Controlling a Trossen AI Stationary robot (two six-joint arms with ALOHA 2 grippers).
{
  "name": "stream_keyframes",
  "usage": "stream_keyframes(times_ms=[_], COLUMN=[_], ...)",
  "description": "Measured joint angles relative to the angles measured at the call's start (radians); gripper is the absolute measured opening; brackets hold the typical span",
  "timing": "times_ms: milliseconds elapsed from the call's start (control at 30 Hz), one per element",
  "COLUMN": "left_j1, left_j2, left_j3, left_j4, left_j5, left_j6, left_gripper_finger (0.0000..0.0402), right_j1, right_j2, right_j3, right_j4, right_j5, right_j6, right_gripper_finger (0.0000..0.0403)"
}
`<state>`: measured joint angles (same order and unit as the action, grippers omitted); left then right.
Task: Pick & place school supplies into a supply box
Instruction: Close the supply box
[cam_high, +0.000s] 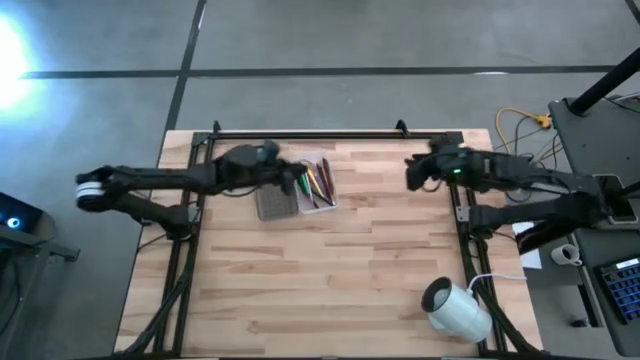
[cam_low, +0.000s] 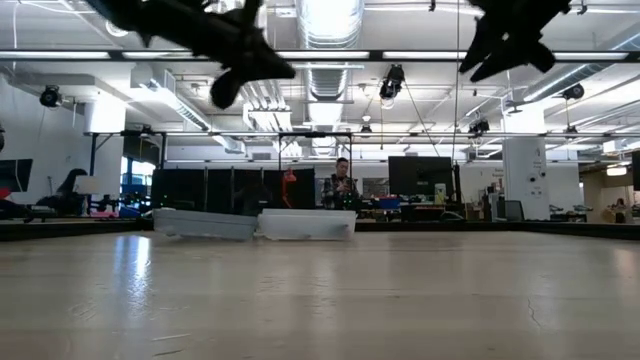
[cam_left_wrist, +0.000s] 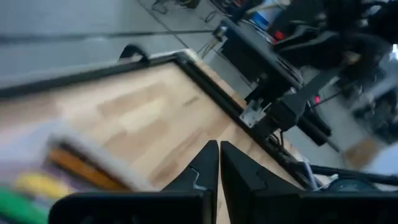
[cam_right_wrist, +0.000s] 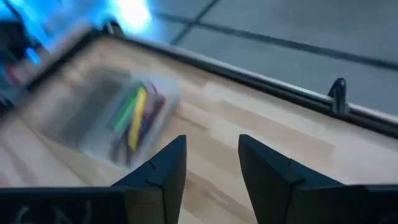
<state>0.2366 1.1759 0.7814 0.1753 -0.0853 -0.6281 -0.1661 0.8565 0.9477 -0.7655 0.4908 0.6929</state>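
High view. Wooden table (cam_high: 330, 270). Supply box (cam_high: 318, 184), a clear tray, sits at about 11 o'clock from table centre, near the far edge. Pens and pencils (cam_high: 316, 182) lie inside it: green, yellow, orange and dark shafts. Grey lid (cam_high: 274, 202) lies flat on the table, touching the tray on its 9 o'clock side. Left gripper (cam_high: 300, 178) hangs over the lid/tray seam; fingers together, nothing between them. Right gripper (cam_high: 412, 171) is at about 1 o'clock from table centre, well apart from the box, fingers pointing toward it. White roll (cam_high: 456, 309) lies at 4 o'clock near the table corner. No legible writing.

Low view. Lid (cam_low: 205, 223) and tray (cam_low: 306, 223) sit side by side on the far tabletop, touching. Both grippers are high above the table: left one (cam_low: 226, 88) over the lid, right one (cam_low: 478, 55) at the upper right. A person (cam_low: 342, 187) stands in the room behind. No readable labels.

Left wrist view. Fingertips (cam_left_wrist: 219, 149) pressed shut, empty. Blurred yellow, green and orange shafts (cam_left_wrist: 43, 186) lie in the tray below.

Right wrist view. Gripper (cam_right_wrist: 212, 149) has its fingers parted, with bare wood visible in the gap; it holds nothing. Tray (cam_right_wrist: 134, 121) with green and yellow pens lies ahead, blurred.
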Motion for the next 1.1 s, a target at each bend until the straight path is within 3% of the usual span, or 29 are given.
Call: stream_keyframes(times_ms=[167,267,367,500,567,733,867,967,1100], left_j1=[-0.002,-0.002,-0.002,0.009,0.013,0.012,0.018,0.018,0.017], left_j2=[-0.195,-0.281,-0.364,-0.435,-0.464,-0.503,-0.499,-0.485,-0.449], left_j3=[-0.190,-0.277,-0.343,-0.405,-0.423,-0.436,-0.414,-0.347,-0.177], left_j4=[0.113,0.128,0.124,0.127,0.122,0.129,0.092,-0.101,-0.627], left_j5=[-0.014,-0.019,-0.019,-0.030,-0.046,0.010,0.003,-0.019,-0.112], left_j6=[-0.125,-0.160,-0.301,-0.258,-0.255,-0.288,-0.260,-0.257,-0.297], left_gripper_finger=[0.0000,0.0000,0.0000,0.0000,0.0000,0.0000,0.0001,0.0011,0.0034], right_j1=[0.002,0.001,0.001,0.005,0.008,-0.005,-0.019,-0.017,-0.018], right_j2=[-0.086,-0.084,-0.062,0.000,0.042,0.169,0.255,0.292,0.306], right_j3=[-0.013,-0.020,-0.021,-0.021,-0.021,-0.021,-0.021,-0.021,-0.021], right_j4=[0.069,0.100,0.129,0.159,0.193,0.260,0.247,0.263,0.271], right_j5=[0.019,0.076,0.088,0.079,0.045,-0.182,-0.199,-0.200,-0.206], right_j6=[0.031,0.020,0.022,0.065,0.072,0.077,0.110,0.117,0.140], right_gripper_finger=[0.0132,0.0132,0.0130,0.0127,0.0127,0.0127,0.0127,0.0132,0.0155])
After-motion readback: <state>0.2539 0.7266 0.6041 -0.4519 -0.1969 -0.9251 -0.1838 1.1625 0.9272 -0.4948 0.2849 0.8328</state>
